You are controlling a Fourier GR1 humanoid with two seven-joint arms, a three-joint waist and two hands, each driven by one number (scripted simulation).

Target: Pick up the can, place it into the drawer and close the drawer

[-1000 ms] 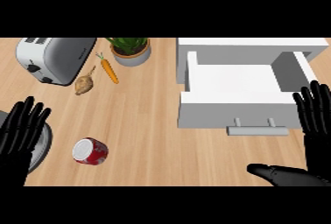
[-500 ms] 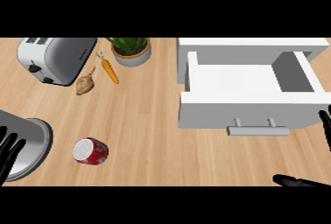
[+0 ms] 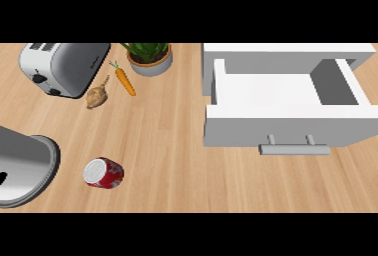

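I see only a fingertip of my left hand in the head view. The grey pan (image 3: 26,167) at the left runs off the edge, so I can't see its full shape. The toaster (image 3: 63,67) and the plant (image 3: 150,56) are clipped at the top. The drawer's (image 3: 284,102) right end is cut at the right edge, and the cabinet (image 3: 288,52) at the top.

Right robot hand gone (withdrawn).

Can (image 3: 103,173) far left of drawer (image 3: 286,106)
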